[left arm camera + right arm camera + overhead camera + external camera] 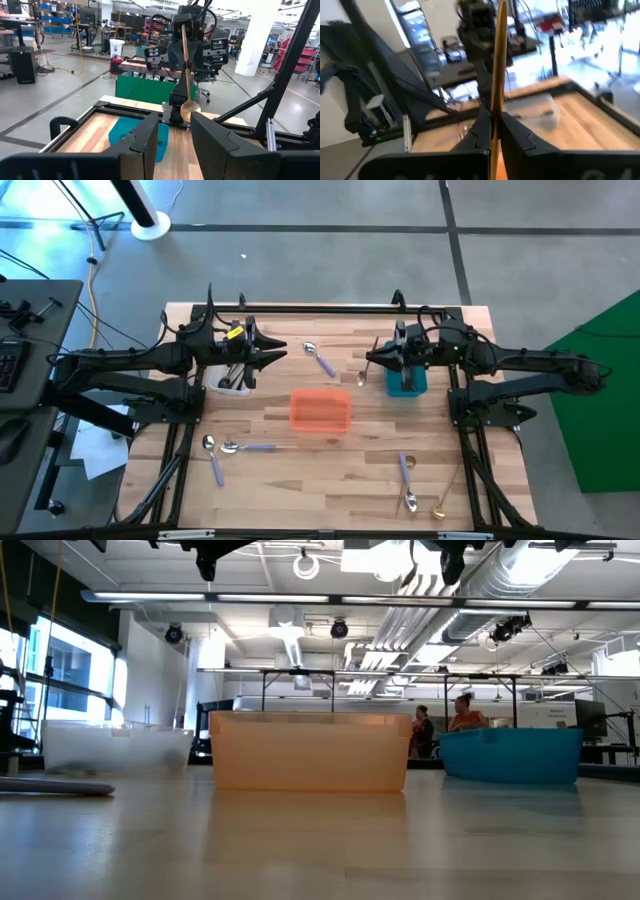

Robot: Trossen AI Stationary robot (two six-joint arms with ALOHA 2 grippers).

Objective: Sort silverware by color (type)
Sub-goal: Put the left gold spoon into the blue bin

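My right gripper (372, 358) hovers just left of the teal bin (405, 380), shut on a gold spoon (186, 75) that hangs upright. My left gripper (175, 135) stands open with nothing between its fingers, above the clear bin (232, 378), which holds black spoons. Both point level at each other across the table. Lavender-handled spoons lie flat on the wood: one at the far middle (320, 360), two at the near left (245, 447), one at the near right (406, 480). A second gold spoon (438, 508) lies near the front edge. My right gripper pinches the gold spoon's handle (495, 112) between its two fingers (481, 131). The fingers come level from the table's right side and lie across the handle. The spoon stands upright with its bowl (190, 110) hanging below the fingers, clear of the table.
The orange bin (320, 410) sits in the table's middle, between the two arms and nearer the front. Black frame rails run along the table's far edge and sides. In the low view, people stand far off in the room behind the teal bin (510, 755).
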